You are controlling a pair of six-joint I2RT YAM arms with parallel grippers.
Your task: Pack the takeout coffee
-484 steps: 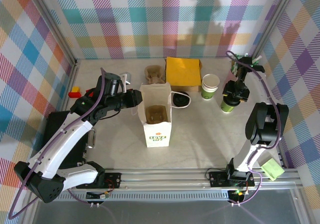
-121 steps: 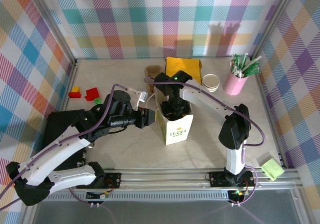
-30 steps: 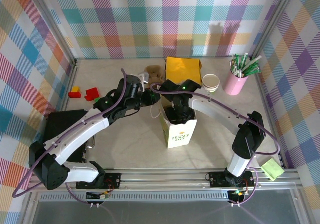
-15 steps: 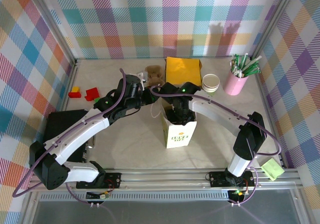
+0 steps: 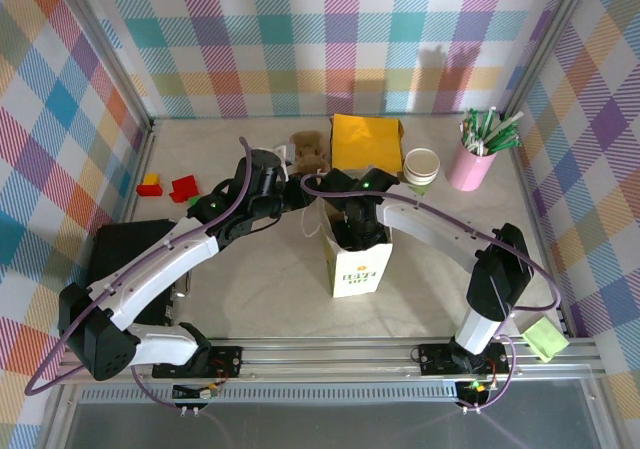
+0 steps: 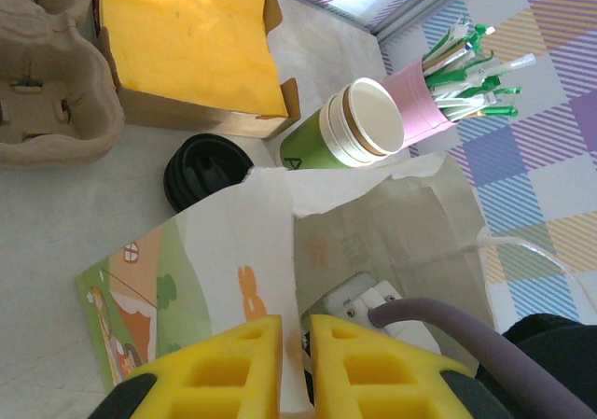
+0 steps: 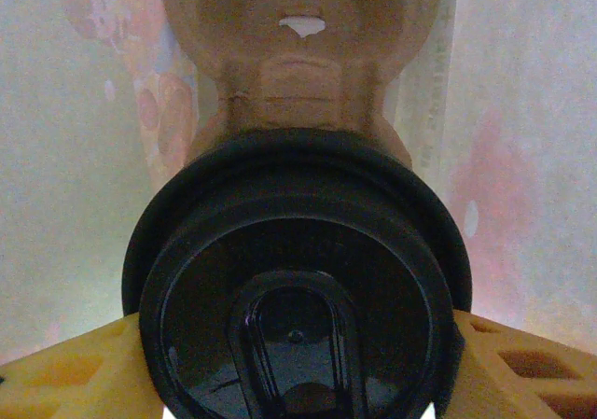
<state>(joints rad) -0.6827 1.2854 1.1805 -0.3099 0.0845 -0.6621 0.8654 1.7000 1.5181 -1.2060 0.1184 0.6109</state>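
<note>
**Coffee in the bag, release to come**

The takeout coffee [image 7: 294, 288] sits down inside the paper bag [image 5: 360, 269]. The right pincer [image 7: 294, 349] pinches it from both sides, and its black lid [image 7: 205, 242] faces the wrist camera. Deeper in the bag, at twelve o'clock in that view, lies a brown cardboard cup holder [image 7: 298, 64]. The left pincer [image 6: 296, 344] is pressed together on the bag's rim, at the bag's ten o'clock seen from above, holding the mouth open.

The lid hides the cup's base, so it is probably not seated yet. Lower it straight and upright until the base rests firm. Only then spread the fingers and lift out vertically, without catching the paper. The left should hold the rim until then.
</note>
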